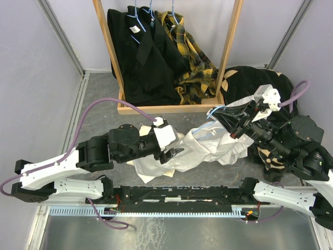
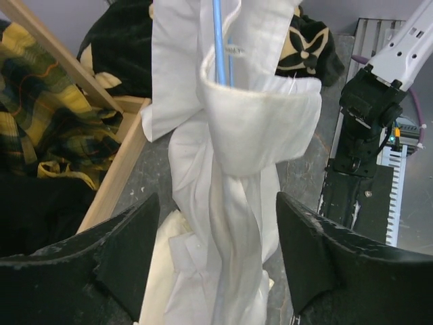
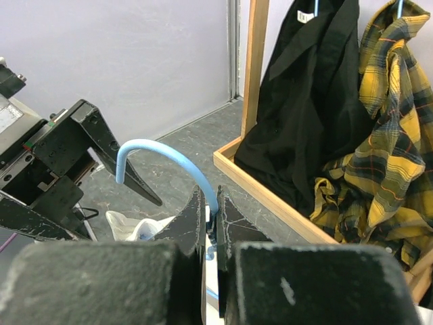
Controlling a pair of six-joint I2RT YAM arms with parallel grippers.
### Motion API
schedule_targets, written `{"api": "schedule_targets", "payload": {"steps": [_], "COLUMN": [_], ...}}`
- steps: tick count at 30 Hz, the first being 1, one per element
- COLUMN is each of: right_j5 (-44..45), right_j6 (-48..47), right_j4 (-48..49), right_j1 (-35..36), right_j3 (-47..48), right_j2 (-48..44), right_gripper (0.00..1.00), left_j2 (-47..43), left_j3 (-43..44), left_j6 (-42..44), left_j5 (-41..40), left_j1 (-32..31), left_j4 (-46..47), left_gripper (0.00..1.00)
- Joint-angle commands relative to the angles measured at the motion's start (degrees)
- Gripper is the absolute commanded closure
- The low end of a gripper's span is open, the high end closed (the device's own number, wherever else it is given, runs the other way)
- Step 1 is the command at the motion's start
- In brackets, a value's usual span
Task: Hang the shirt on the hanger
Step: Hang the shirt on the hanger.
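Note:
The white shirt (image 1: 208, 148) lies bunched on the grey floor between my two arms, partly lifted at its collar. The light-blue hanger (image 1: 207, 126) runs into the collar, and in the left wrist view its wire (image 2: 219, 47) enters the collar of the hanging shirt (image 2: 230, 203). My right gripper (image 1: 235, 131) is shut on the hanger's hook (image 3: 162, 152), pinched between its fingertips (image 3: 216, 210). My left gripper (image 1: 174, 152) is open. Its fingers (image 2: 128, 237) stand on either side of the draped shirt (image 2: 220, 257) without touching it.
A wooden rack base (image 1: 171, 108) at the back holds black garments (image 1: 145, 57) and a yellow plaid shirt (image 1: 195, 57) on blue hangers. A black floral cloth (image 1: 270, 156) lies at the right under my right arm. A cream-yellow cloth (image 2: 159, 271) lies beneath the shirt.

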Motion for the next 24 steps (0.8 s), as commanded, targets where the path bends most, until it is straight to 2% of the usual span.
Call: {"api": "schedule_targets", "payload": {"steps": [1, 10, 17, 24], "right_j5": [-2.66, -4.02, -3.12, -3.32], "right_j6": [1.87, 2.99, 4.48, 5.84], "right_j4": [5.29, 6.14, 7.16, 8.78], "right_j1": [0.05, 0.08, 0.06, 0.09], "right_j3": [-0.18, -0.11, -1.43, -2.76], "right_j2": [-0.48, -0.06, 0.36, 0.47], "right_gripper": [1.00, 1.00, 1.00, 1.00], "left_j2": [2.32, 5.96, 7.01, 7.03], "left_j3": [3.79, 3.63, 4.54, 4.38], "left_j6": [4.29, 4.66, 5.22, 5.09], "left_j5": [2.87, 4.14, 2.83, 1.23], "left_j1": [0.10, 0.06, 0.12, 0.08], "left_j4": [4.36, 6.78, 8.89, 9.56], "left_gripper": [0.30, 0.53, 0.62, 0.83]}}
